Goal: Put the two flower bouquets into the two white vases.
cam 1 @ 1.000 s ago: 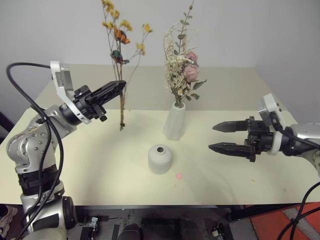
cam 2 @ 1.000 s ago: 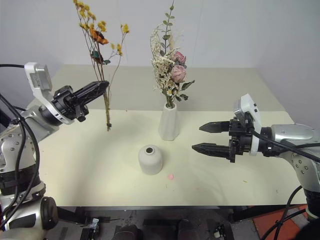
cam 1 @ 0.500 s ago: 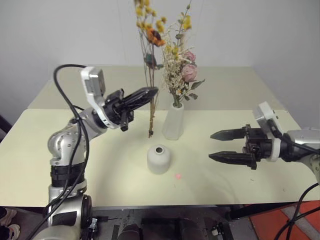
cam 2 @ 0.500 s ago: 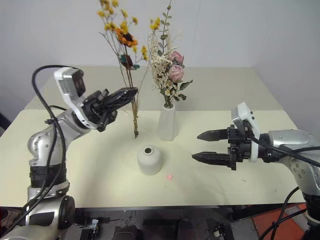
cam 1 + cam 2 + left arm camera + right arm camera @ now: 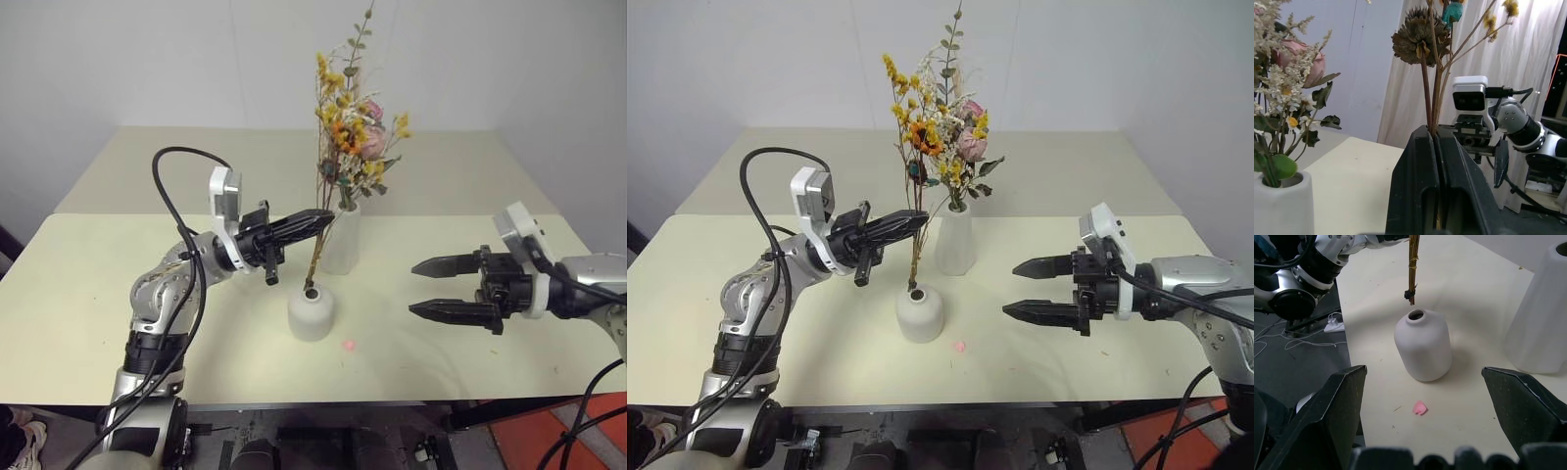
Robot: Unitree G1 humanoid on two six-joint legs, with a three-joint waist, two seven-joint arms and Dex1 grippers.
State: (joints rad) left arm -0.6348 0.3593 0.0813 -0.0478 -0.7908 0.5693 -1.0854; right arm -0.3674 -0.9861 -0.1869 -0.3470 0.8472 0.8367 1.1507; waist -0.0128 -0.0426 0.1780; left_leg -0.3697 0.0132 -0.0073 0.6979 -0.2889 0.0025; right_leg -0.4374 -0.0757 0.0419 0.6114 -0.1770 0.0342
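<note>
The sparse bunch of orange-yellow dried blooms on thin brown stems (image 5: 338, 147), clamped in the left gripper (image 5: 328, 219), has come rightward from frame left; its stem tips hang just above the hole of the short round white vase (image 5: 312, 313) at frame centre (no writing is legible anywhere). Behind, the tall tapered white vase (image 5: 342, 243) holds the cream-and-pink-rose bouquet (image 5: 370, 142). A pink petal (image 5: 350, 344) lies on the cream worktop (image 5: 118, 294). At right, the right gripper (image 5: 428, 287) hovers, fingers apart.

No readable text

You'll find no legible writing, label, brand, number or sign on anything here, neither on the vases, the table nor the arms.
</note>
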